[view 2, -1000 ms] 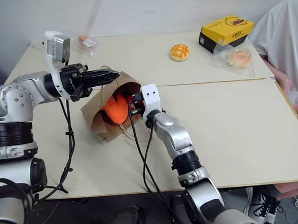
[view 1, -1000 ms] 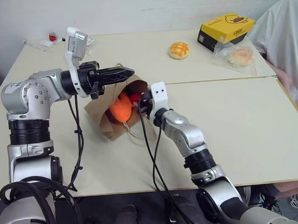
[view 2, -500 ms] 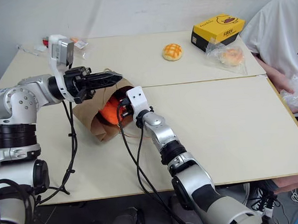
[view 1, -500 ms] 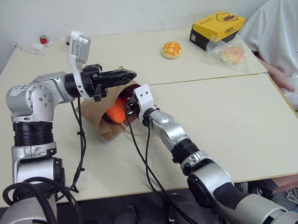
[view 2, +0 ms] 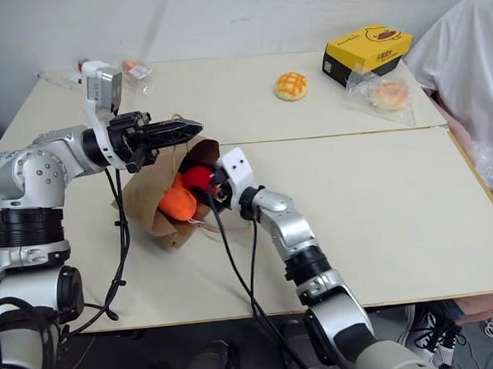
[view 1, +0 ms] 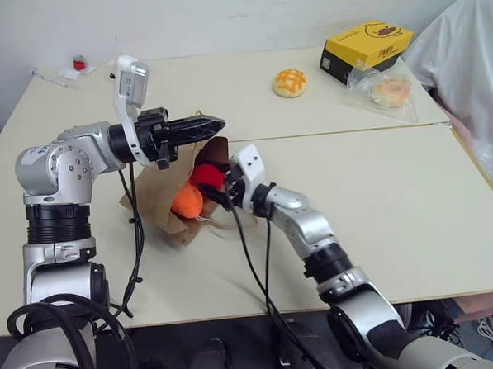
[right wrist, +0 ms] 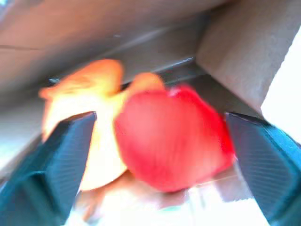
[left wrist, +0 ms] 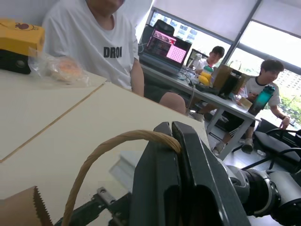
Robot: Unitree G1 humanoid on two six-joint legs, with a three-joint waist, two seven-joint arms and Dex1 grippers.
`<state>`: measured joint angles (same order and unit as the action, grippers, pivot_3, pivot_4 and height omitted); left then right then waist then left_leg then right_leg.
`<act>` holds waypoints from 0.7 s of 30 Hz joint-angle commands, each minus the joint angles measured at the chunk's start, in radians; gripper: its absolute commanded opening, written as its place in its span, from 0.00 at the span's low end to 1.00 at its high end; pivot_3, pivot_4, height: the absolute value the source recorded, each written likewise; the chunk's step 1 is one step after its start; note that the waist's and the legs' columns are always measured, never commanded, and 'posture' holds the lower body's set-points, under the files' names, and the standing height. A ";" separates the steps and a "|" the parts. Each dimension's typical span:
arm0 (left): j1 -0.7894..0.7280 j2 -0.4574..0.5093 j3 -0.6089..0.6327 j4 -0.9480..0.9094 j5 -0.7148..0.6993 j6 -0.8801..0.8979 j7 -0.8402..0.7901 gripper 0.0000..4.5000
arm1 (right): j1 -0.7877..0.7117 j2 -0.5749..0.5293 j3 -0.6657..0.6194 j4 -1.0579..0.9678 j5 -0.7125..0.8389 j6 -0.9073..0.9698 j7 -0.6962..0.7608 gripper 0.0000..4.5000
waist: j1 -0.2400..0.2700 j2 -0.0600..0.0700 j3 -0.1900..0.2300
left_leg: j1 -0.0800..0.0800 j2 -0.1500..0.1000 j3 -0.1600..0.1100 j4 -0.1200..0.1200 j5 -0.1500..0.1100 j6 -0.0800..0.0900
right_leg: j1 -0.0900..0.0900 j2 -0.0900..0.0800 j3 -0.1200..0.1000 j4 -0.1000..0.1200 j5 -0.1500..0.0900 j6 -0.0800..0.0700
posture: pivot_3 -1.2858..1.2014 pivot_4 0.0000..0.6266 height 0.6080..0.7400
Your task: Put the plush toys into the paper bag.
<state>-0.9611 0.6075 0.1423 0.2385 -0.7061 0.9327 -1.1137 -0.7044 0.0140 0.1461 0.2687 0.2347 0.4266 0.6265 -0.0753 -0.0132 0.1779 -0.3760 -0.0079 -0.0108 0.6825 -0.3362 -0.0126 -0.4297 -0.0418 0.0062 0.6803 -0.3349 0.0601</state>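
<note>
Both plush toys, red toy (view 2: 198,177) and orange toy (view 2: 176,205), lie inside the paper bag (view 2: 144,208) near the table's left. The left gripper (view 2: 186,126) pinches its cord handle (left wrist: 101,153); the right gripper (right wrist: 157,155) gapes wide, empty. Little seems left.

On the table (view 1: 381,227) before me, a round checkered yellow bun (view 1: 290,83) sits near the far edge. A yellow cardboard box (view 1: 367,47) occupies the far right corner, a clear plastic bag (view 1: 384,92) holding a bun just beside it. A person in a white T-shirt (view 1: 472,65) sits at the right edge. Small packets (view 1: 65,72) lie at the far left corner.
</note>
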 commanded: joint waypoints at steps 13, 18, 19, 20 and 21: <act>0.049 -0.013 0.031 -0.068 -0.025 -0.039 0.012 0.00 | 0.263 -0.323 -0.369 -0.614 0.601 0.928 0.033 0.99 | 0.047 0.000 0.000 | -0.001 0.000 0.001 0.000 -0.001 0.001 | 0.000 0.000 0.000 -0.003 0.000 0.000 | 0.52 0.24 1.00; 0.052 0.001 0.030 -0.067 -0.022 -0.050 -0.002 0.00 | 0.358 -0.166 -0.545 -0.600 0.823 1.188 -0.197 0.99 | 0.046 0.000 0.000 | -0.001 0.000 0.000 -0.001 -0.001 0.001 | 0.001 0.000 0.000 -0.003 0.000 0.000 | 0.52 0.24 1.00; 0.051 0.000 0.031 -0.066 -0.021 -0.053 -0.001 0.00 | 0.383 -0.145 -0.538 -0.589 0.848 1.188 -0.255 0.99 | 0.046 0.000 0.000 | -0.001 0.000 0.000 -0.001 -0.001 0.001 | 0.001 0.000 0.000 -0.002 0.000 0.000 | 0.52 0.24 1.00; 0.051 -0.001 0.030 -0.066 -0.020 -0.055 0.000 0.00 | 0.395 -0.121 -0.541 -0.579 0.867 1.188 -0.316 0.99 | 0.046 0.000 0.000 | 0.000 0.000 0.000 -0.001 -0.001 0.001 | 0.001 0.000 0.000 -0.002 0.000 0.000 | 0.52 0.24 1.00; 0.050 -0.003 0.030 -0.067 -0.020 -0.056 0.002 0.00 | 0.401 -0.073 -0.551 -0.568 0.862 1.188 -0.382 0.99 | 0.046 0.000 0.000 | -0.001 0.000 0.001 -0.001 0.000 0.001 | 0.000 0.000 0.001 -0.002 0.000 0.000 | 0.52 0.24 1.00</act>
<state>-0.9001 0.5939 0.1505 0.2050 -0.7079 0.8946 -1.1063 -0.2962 -0.0918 -0.3809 -0.2964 1.0534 1.6097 0.3355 -0.0290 -0.0132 0.1778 -0.3767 -0.0076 -0.0099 0.6814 -0.3366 -0.0115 -0.4294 -0.0421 0.0072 0.6779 -0.3350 0.0601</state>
